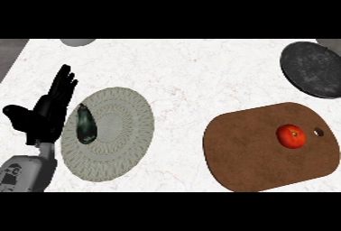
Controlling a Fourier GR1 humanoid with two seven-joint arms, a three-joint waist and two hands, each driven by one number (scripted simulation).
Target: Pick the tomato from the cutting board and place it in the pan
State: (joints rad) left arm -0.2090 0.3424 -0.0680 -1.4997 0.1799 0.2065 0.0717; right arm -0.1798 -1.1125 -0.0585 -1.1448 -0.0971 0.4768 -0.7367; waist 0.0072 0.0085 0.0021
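White marbled counter (193, 76), even light

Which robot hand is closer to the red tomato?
Only the left hand shows, so I can't compare. It rests open at the view's left, beside the round mat, far across the counter from the tomato on the cutting board. The right hand is out of view.

Desk (200, 72): pale, marble-like, faintly veined, matt. Cutting board (266, 153), lower right: smooth brown wood look; tomato (291, 136) glossy red. Pan (313, 70), upper right: dark mottled matt metal; round mat (117, 135), left: coarse woven fibre.
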